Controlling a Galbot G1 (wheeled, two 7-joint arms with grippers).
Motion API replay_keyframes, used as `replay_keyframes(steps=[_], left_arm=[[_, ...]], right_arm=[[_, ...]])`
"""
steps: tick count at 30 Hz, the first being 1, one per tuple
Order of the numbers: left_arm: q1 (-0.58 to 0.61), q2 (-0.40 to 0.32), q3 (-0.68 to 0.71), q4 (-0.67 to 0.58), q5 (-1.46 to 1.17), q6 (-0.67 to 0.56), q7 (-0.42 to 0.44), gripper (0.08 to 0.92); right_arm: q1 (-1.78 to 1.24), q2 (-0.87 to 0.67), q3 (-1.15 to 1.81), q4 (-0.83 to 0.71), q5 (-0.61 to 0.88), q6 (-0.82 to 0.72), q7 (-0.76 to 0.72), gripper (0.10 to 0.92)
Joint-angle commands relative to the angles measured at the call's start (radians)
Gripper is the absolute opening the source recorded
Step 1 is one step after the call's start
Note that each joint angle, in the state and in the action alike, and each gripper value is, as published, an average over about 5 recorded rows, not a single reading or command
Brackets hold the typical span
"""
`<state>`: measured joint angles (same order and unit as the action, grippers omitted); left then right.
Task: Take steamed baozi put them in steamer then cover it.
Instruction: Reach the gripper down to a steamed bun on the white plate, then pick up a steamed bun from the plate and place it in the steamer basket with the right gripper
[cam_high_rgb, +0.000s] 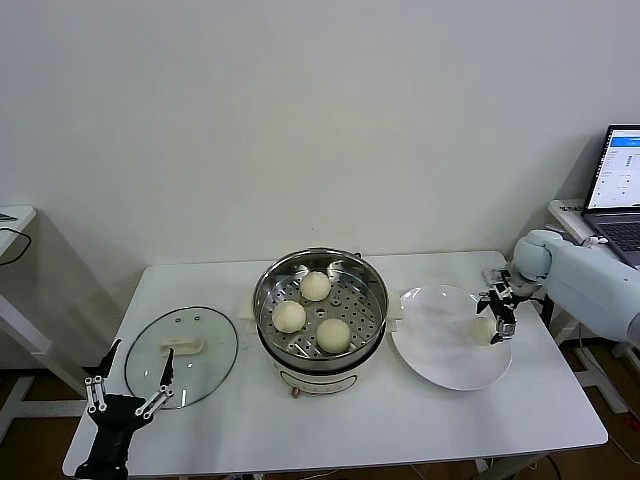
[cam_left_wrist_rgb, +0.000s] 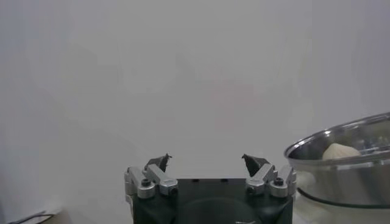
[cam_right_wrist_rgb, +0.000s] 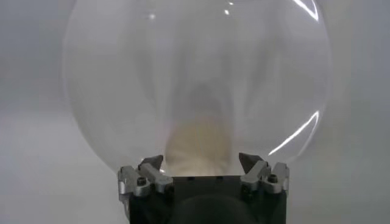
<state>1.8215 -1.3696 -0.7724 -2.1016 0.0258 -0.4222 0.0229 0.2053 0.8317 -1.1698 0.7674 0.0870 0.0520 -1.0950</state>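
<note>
Three cream baozi (cam_high_rgb: 315, 286) in open steamer (cam_high_rgb: 372, 287); glass cover (cam_high_rgb: 215, 345) flat beside.

A plain off-white painted wall (cam_high_rgb: 300, 110) fills the whole back of the scene, evenly lit with no hard shadows. In front of it stands a white rectangular table (cam_high_rgb: 230, 420) with rounded corners. To the far left, the corner of a second white table (cam_high_rgb: 12, 222) shows, with a dark cable hanging off it and a slanted white leg below. At the right edge an open laptop with a lit screen (cam_high_rgb: 622, 175) sits on another white surface.
</note>
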Motion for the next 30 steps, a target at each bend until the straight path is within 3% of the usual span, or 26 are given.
replay_keyframes(steps=[1,10,19,30], left_arm=[[0.001,-0.001,-0.002,0.000,0.000,-0.003,0.001,0.823],[-0.005,-0.001,-0.005,0.011,-0.001,-0.005,0.001,0.823],[-0.014,0.005,0.000,0.004,-0.001,0.000,0.001,0.823],[-0.014,0.008,0.009,-0.009,0.000,0.004,0.000,0.823]], right_arm=[[-0.011,0.020,-0.003,-0.019,-0.007,-0.004,0.007,0.767],[0.023,0.021,-0.013,0.000,-0.011,-0.010,-0.014,0.642],[0.244,0.027,-0.034,0.119,0.064,0.006,-0.163,0.619],[0.618,0.140,-0.187,0.418,0.358,-0.134,-0.250,0.619]])
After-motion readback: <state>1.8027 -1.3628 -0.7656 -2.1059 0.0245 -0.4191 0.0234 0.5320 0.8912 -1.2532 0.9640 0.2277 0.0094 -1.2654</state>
